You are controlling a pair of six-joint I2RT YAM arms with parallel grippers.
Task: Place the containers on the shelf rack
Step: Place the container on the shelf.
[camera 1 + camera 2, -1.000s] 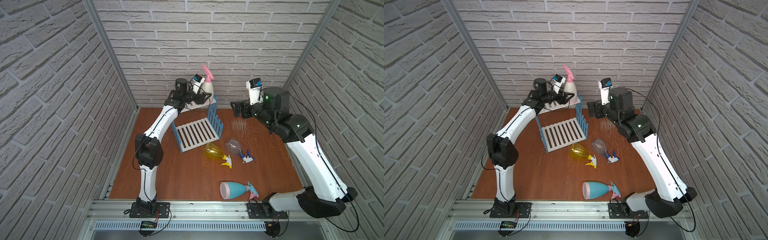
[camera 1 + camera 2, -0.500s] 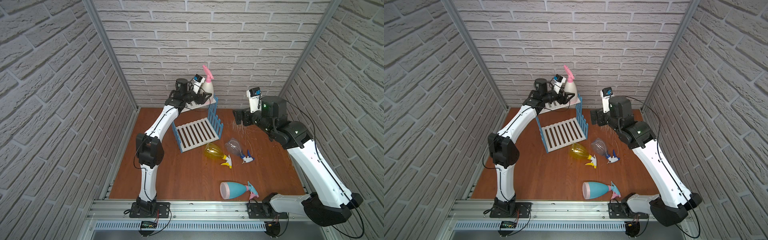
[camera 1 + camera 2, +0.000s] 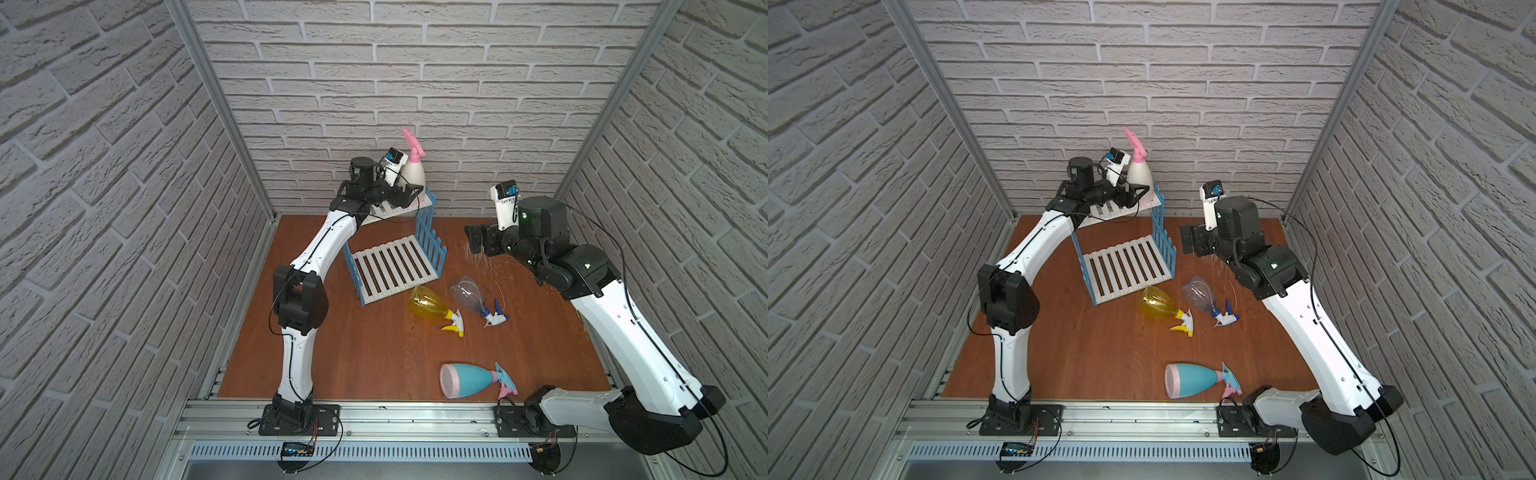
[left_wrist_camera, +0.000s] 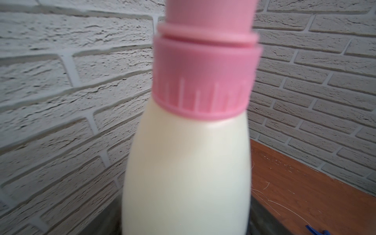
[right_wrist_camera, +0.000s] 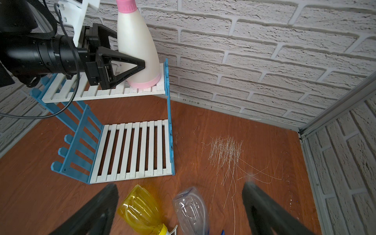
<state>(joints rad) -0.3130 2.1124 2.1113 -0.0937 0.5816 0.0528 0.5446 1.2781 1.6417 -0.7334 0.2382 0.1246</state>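
The shelf rack (image 3: 392,270) has not shifted in the last second. Its lower tier is bare. Its upper tier carries the cream-white bottle (image 3: 413,174), upright on its pink base at the fenced end. The teal-blue bottle (image 3: 469,380) lies on its side, the farthest of all from the rack. The yellow bottle (image 3: 426,303) lies just off the front corner of the rack's lower tier, and the clear bottle (image 3: 469,291) lies a little further from the rack than that. None of the three has moved.

What has changed is me. My right gripper (image 5: 181,191) has dropped lower beside the rack's fence and tipped toward the floor. Its jaws stand wide with nothing between them, and the wrist view looks past them onto the yellow and clear bottles. My left gripper (image 3: 409,194) has stayed at the rack's upper tier with a finger on each side of the cream-white bottle. I cannot tell whether the pads press it or have let go.

I judge that one container is delivered, three remain, and my right arm is lining up the next pick.
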